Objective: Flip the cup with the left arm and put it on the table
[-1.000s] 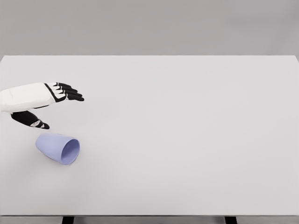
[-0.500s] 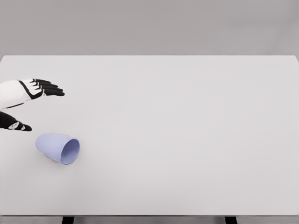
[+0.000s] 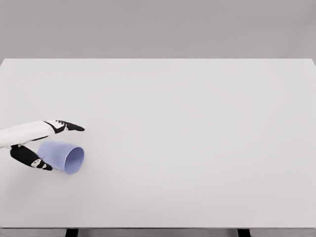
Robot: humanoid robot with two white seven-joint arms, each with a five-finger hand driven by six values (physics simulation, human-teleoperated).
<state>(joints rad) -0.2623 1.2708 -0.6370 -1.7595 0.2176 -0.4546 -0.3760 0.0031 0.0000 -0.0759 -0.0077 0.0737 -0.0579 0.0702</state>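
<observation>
you're seeing the lavender cup (image 3: 62, 156) lying on its side near the white table's (image 3: 197, 148) left edge. the left hand (image 3: 33, 143) is bracketing its base, fingers apart, not clenched; lifting and flipping remain.

No text, label, brand, number or sign can be read anywhere in the head view. Nothing is printed on the cup (image 3: 61, 156), and no marking is carried by the table (image 3: 197, 138). No lettering is seen on the left hand (image 3: 37, 143).
</observation>
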